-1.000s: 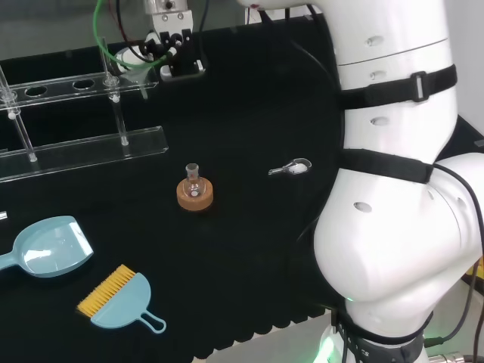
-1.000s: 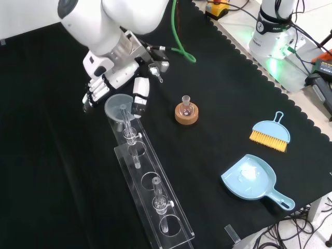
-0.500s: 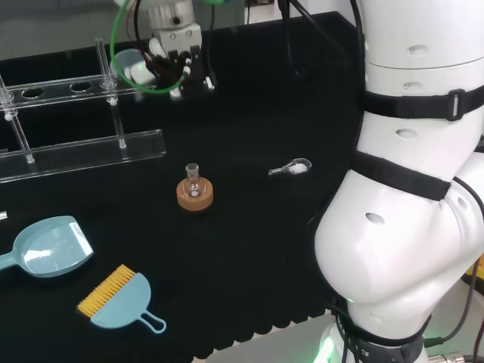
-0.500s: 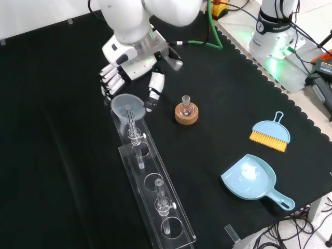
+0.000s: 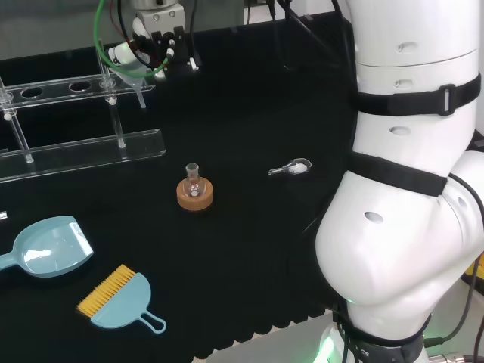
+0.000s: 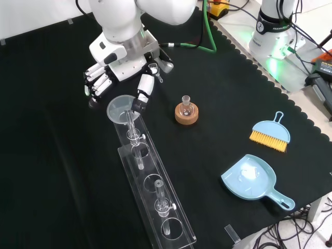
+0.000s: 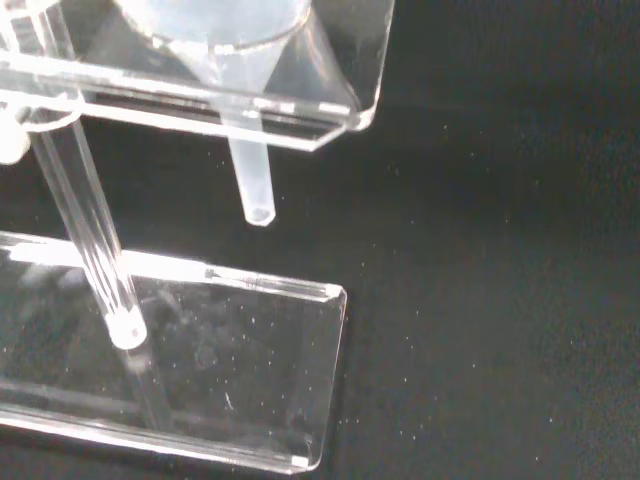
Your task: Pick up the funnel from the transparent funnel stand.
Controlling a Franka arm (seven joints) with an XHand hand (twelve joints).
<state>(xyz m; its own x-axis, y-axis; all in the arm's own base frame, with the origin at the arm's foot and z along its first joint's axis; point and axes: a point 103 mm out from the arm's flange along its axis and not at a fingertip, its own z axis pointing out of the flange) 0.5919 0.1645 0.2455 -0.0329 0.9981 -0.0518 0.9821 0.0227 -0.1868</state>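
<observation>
Swinging back toward the end of the clear funnel stand [image 6: 150, 192], the hand [image 6: 111, 72] now hangs at the funnel [image 6: 120, 108], fingers on one side of the rim and thumb on the other, spread and not yet clamped, so the grasp looks near. One funnel sits in the stand's end hole, beside one flask on a cork ring [image 6: 186, 114], one brush [image 6: 271, 134], one dustpan [image 6: 254, 181] and one small scoop [image 5: 292, 168].
</observation>
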